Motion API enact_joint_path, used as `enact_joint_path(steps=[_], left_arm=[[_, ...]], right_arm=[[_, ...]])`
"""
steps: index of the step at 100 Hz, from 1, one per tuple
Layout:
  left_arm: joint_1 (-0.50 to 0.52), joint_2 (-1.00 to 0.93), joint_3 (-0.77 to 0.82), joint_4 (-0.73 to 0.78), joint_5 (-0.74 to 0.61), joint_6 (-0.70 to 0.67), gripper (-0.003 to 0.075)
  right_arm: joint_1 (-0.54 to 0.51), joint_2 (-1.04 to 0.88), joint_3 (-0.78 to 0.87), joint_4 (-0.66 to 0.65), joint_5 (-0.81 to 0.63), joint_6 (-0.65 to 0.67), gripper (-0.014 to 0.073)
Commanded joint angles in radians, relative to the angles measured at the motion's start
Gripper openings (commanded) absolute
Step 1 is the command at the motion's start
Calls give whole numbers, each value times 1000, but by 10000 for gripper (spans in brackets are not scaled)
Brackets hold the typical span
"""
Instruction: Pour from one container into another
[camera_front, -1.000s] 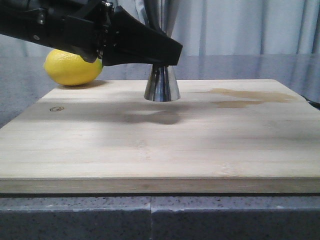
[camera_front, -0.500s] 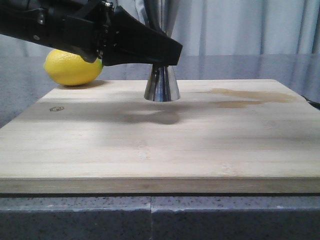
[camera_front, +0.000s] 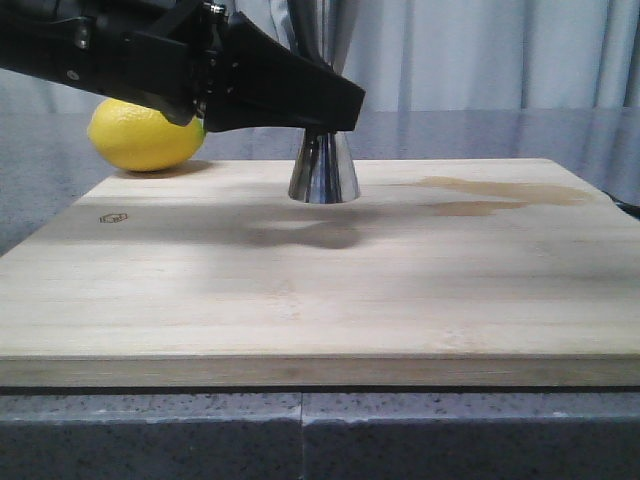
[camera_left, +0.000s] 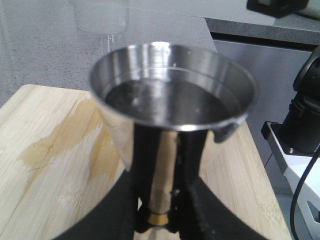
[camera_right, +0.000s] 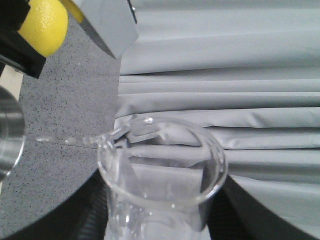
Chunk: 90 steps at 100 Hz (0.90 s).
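Grey curtains hang behind a speckled tabletop (camera_front: 450, 435) carrying a wooden board (camera_front: 320, 290). The left gripper (camera_left: 159, 212) pinches the jigger (camera_left: 172, 105) at its waist, holding it upright above the board — the right arm's jaws grip the tilted beaker (camera_right: 162, 170) beside its rim, still pouring a thin stream

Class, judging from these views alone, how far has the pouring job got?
Looks under way: the jigger already holds liquid, and the beaker is still pouring. In hand: the left gripper clamps the jigger's waist above the wooden board; the beaker sits at the right gripper, whose fingers are out of view. Left: probably finishing the pour, then setting both down.
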Motion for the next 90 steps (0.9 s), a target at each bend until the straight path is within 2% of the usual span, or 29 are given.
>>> enact_joint_path(steps=[1,90], left_arm=[[-10,-51,-29,-71,103,-11,-13],[-10,-51,-29,-71,103,-11,-13]], right_arm=[[0,-21,-36,-37,-12,-2,164],[0,-21,-36,-63,-14,-2,164]])
